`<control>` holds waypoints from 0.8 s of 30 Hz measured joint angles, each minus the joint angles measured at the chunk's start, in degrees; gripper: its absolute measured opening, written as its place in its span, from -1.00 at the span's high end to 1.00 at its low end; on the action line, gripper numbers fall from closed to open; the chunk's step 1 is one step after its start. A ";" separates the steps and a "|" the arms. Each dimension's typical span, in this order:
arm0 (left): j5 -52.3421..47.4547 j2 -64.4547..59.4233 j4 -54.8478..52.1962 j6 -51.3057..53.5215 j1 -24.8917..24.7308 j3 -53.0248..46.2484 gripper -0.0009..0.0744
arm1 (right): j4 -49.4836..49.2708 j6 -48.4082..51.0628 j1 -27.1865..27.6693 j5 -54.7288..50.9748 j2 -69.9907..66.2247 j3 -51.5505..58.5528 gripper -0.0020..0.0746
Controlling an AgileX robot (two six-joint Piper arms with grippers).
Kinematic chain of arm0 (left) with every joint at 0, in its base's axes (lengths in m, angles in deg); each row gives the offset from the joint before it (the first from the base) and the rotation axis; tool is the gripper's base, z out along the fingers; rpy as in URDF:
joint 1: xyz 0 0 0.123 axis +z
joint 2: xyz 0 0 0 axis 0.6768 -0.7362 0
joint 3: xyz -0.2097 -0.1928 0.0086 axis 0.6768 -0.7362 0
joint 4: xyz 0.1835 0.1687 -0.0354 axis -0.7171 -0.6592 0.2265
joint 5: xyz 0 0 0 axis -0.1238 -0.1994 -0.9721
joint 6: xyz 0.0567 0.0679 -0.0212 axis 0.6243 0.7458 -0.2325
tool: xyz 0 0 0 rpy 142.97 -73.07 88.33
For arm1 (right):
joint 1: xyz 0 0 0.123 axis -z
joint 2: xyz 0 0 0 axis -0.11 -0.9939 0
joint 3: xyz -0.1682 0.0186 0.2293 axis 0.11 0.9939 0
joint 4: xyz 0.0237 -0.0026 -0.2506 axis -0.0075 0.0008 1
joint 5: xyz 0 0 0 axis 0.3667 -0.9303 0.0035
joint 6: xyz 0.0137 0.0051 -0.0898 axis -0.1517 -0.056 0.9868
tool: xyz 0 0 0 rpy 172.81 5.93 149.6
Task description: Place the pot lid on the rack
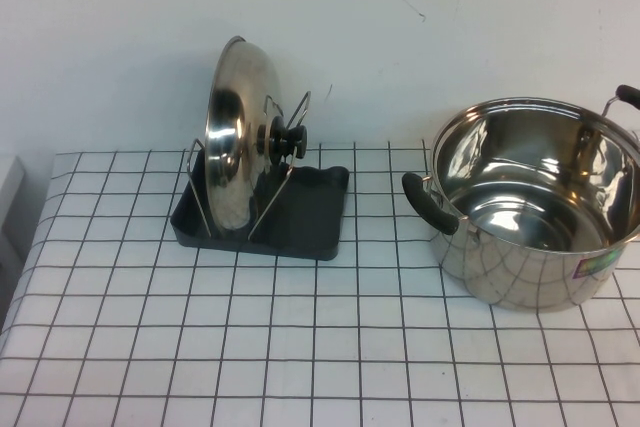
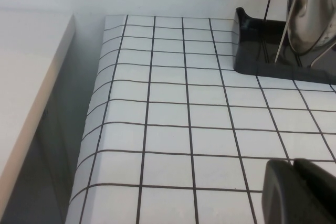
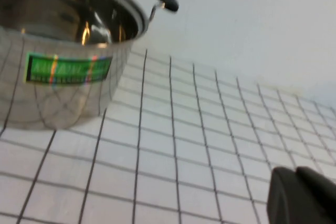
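Note:
The shiny steel pot lid [image 1: 238, 137] stands on edge in the dark grey rack [image 1: 300, 217], held between its wire loops, with its black knob [image 1: 285, 137] facing right. Part of the lid [image 2: 310, 14] and the rack [image 2: 257, 45] also show in the left wrist view. My left gripper [image 2: 294, 167] is shut and empty, low over the table to the left of the rack. My right gripper [image 3: 295, 174] is shut and empty, low over the table to the right of the pot. Neither gripper shows in the high view.
A steel pot [image 1: 535, 197] with black side handles stands open at the right; it also shows in the right wrist view [image 3: 63, 51]. The table [image 1: 320, 347] has a white checked cloth. Its left edge [image 2: 89, 145] drops off beside a pale counter [image 2: 26, 77].

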 joint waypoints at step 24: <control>0.00 0.00 -0.10 0.00 0.00 0.00 0.98 | -8.48 -4.94 0.33 0.57 0.54 8.69 0.95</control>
